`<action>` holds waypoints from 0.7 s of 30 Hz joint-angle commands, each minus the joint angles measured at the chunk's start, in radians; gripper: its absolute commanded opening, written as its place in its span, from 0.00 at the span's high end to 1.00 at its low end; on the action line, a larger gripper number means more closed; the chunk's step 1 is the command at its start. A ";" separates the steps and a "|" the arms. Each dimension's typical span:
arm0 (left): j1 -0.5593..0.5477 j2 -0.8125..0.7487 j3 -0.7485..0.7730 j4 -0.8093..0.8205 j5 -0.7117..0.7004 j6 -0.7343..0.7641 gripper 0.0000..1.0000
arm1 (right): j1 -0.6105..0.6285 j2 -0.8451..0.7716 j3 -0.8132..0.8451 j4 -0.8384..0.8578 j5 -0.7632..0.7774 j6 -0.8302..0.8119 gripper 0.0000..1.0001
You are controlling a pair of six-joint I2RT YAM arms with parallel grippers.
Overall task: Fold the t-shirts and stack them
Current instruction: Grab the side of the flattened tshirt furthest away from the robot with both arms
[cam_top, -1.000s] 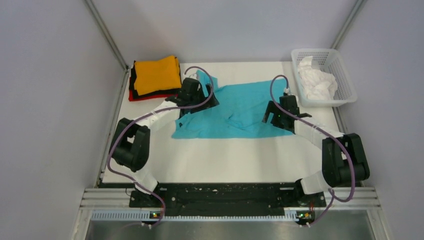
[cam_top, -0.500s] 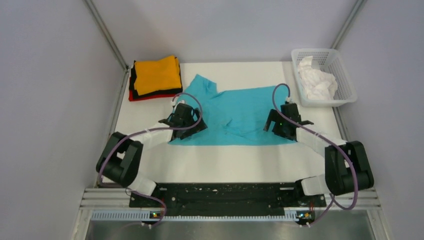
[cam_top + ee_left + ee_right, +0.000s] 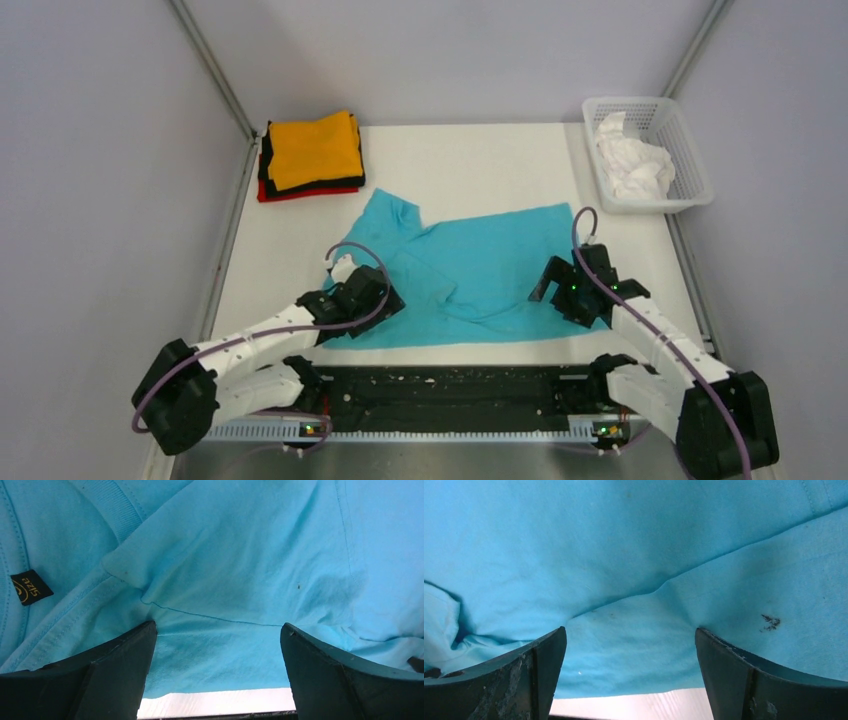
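Observation:
The teal t-shirt (image 3: 480, 260) lies spread and wrinkled on the white table, its hem near the front edge. My left gripper (image 3: 365, 295) sits on its near left part and my right gripper (image 3: 575, 290) on its near right part. In the left wrist view the jaws (image 3: 217, 625) stand wide apart over teal cloth (image 3: 225, 555), with a black size tag (image 3: 30, 587) at the left. In the right wrist view the jaws (image 3: 630, 630) are also wide apart over the cloth (image 3: 624, 545). Neither pinches a fold. A folded stack with an orange t-shirt (image 3: 315, 150) on top lies far left.
A white lattice basket (image 3: 697, 175) at the far right holds a crumpled white t-shirt (image 3: 632, 165). Black and red shirts show under the orange one (image 3: 268, 185). Grey walls close in both sides. The table's front rail (image 3: 460, 385) lies just below the shirt's hem.
Both grippers have moved toward the near edge, and the teal shirt has slid with them, away from the far end of the table.

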 commanded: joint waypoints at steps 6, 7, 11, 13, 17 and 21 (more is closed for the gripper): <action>-0.048 -0.114 0.087 -0.150 -0.074 0.035 0.01 | 0.028 -0.138 0.064 -0.147 -0.039 0.006 0.01; -0.046 -0.112 0.130 -0.148 -0.107 0.086 0.01 | 0.027 -0.131 0.091 -0.121 -0.042 -0.007 0.01; -0.009 -0.054 0.293 -0.118 -0.239 0.248 0.01 | 0.028 -0.079 0.204 -0.026 0.019 -0.061 0.01; 0.075 0.017 0.378 -0.085 -0.206 0.352 0.01 | 0.027 -0.028 0.263 -0.006 0.085 -0.092 0.01; 0.253 0.223 0.574 -0.011 -0.090 0.525 0.01 | 0.026 0.051 0.346 0.040 0.155 -0.128 0.01; 0.345 0.493 0.847 -0.069 -0.031 0.633 0.01 | 0.022 0.115 0.391 0.071 0.178 -0.159 0.01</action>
